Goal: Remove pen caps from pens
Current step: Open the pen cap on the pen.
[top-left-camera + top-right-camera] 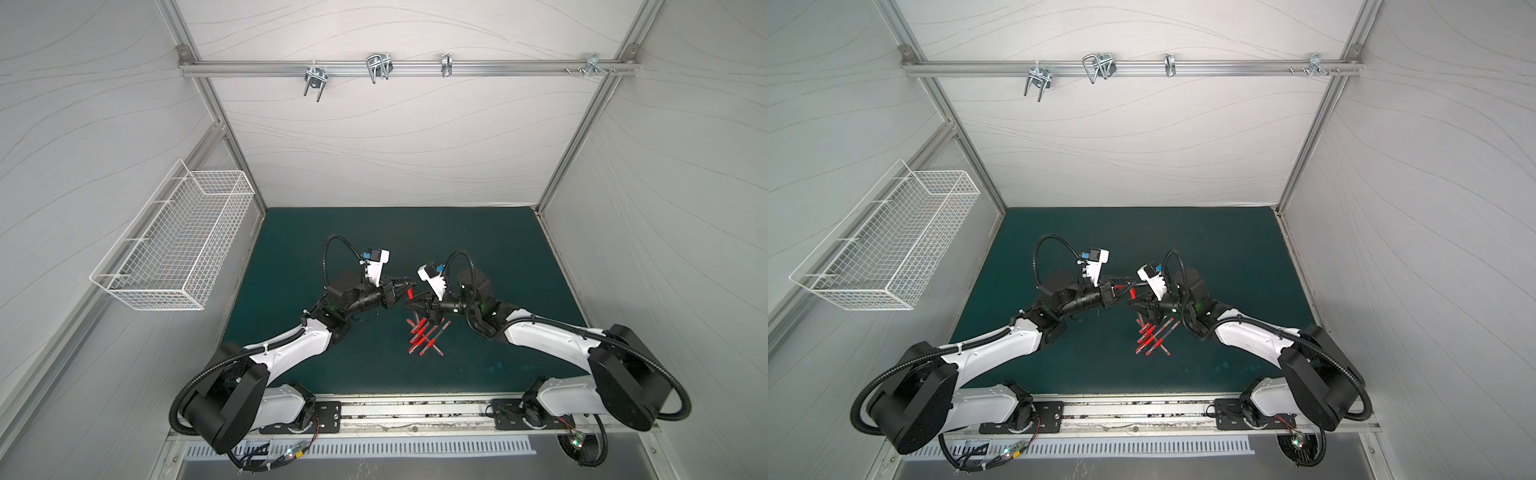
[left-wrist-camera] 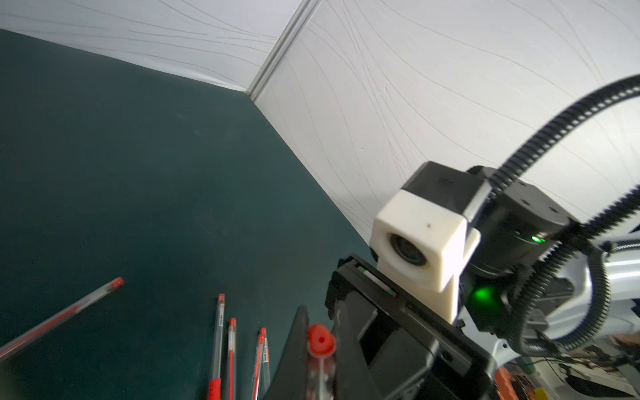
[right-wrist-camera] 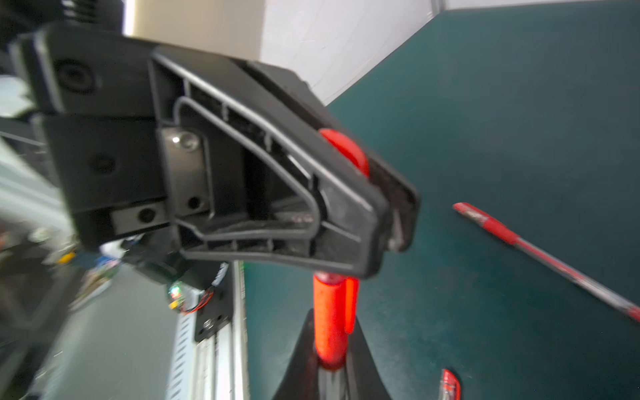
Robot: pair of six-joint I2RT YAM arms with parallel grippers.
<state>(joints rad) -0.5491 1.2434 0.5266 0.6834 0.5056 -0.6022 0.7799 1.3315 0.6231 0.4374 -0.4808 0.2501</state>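
In both top views we see the left end effector (image 1: 408,289) (image 1: 1128,288) and the right end effector (image 1: 409,306) (image 1: 1132,306) meeting tip to tip above the middle of the green table (image 1: 332,249). A short red cap (image 1: 410,294) shows right between their tips. The loose pens (image 1: 424,338) (image 1: 1152,340) lie in a crossed pile on the table just beneath and base-ward of the right end effector, close to the left end effector too.

In the left wrist view we see the left end effector (image 2: 320,349) closed narrowly on a round red end with a small hole, which we take for the cap's tip (image 2: 321,341). What lies below it is pale and blurred. Several loose pens lie on the table beyond the black finger (image 2: 297,349), one apart from the others. The white camera housing (image 2: 415,239) of the other arm sits close in front.

In the right wrist view we see the left end effector (image 3: 398,214) clamped across the cap (image 3: 330,318), whose rounded tip pokes out past the jaws. The right end effector (image 3: 330,360) is closed narrowly on the pen (image 3: 329,384), its grey barrel just under the cap's lower end. We cannot tell whether the cap is seated or loose. Two loose pens lie on the table beside these fingers.
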